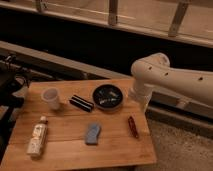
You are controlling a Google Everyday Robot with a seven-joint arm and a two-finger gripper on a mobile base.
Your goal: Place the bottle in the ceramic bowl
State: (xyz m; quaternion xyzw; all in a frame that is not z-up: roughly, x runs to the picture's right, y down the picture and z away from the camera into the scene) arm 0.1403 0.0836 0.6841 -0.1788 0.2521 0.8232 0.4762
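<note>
1. A wooden table (115, 145) stands in a dim room, with a dark wall and pale rails behind it.
2. At the near left of the table the bottle (37, 136) lies flat, and nothing holds it. Its long axis runs near to far, with the pale cap pointing toward the back and slightly right, toward a white cup (51, 97).
3. Right of the cup lie a black striped block (81, 103) and a blue pad (92, 133).
4. The ceramic bowl (95, 97) sits at the back, right of centre and well apart from the bottle. It has only pale marks inside.
5. The gripper (140, 100) hangs off the white arm at the table's far right edge, just beside the bowl. Whether the jaws are open or closed I cannot tell.
6. The task looks unstarted: reaching, grasping, carrying and releasing all remain.
</note>
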